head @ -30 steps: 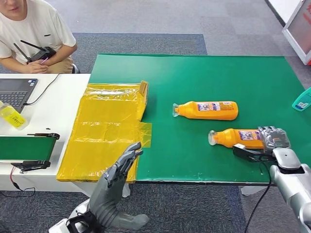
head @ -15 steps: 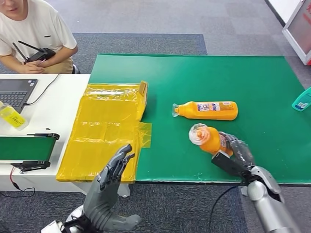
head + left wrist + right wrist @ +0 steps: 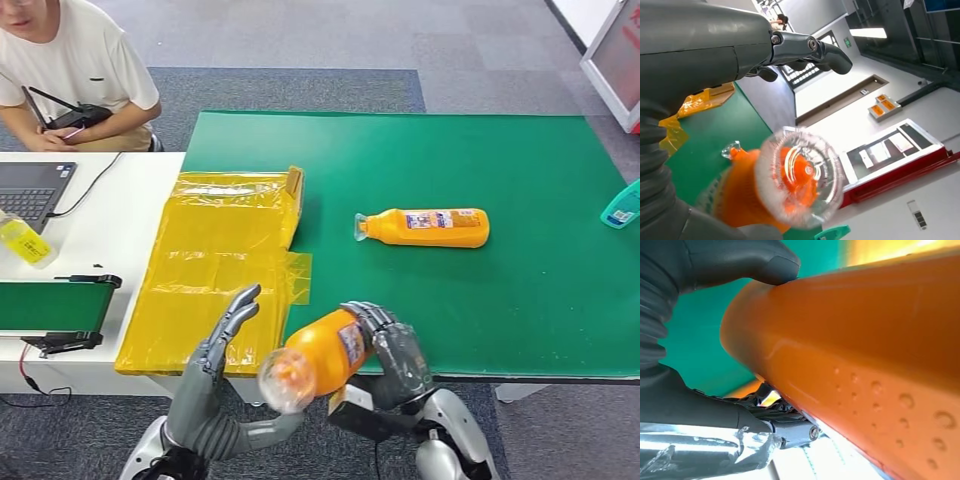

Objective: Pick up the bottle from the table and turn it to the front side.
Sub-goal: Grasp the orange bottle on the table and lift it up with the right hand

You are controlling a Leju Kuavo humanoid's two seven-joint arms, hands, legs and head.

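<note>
Head view, right hand: the right hand [image 3: 392, 350] is wrapped around the body of an orange plastic bottle with a clear cap [image 3: 321, 358], holding it off the green counter [image 3: 453, 150] at the near edge, cap end pointing near and left.
Head view, left hand: the left hand [image 3: 219, 355] is raised just left of the held bottle, fingers straight and spread, holding nothing, apart from the cap.
Head view, counter: a second orange bottle [image 3: 423, 227] lies on its side near the middle of the counter, cap to the left; a yellow plastic sheet [image 3: 219, 260] covers the left end.
Head view, far left: a person in a white shirt [image 3: 75, 70] sits by a white counter [image 3: 121, 215] with a laptop [image 3: 30, 190].
Left wrist view: the held bottle's clear cap faces the camera [image 3: 798, 180]; the left hand's fingers [image 3: 806, 47] stretch out clear of it.
Right wrist view: the orange bottle's body [image 3: 866, 365] is pressed by the thumb [image 3: 742, 260] on one side and by the fingers on the other.
</note>
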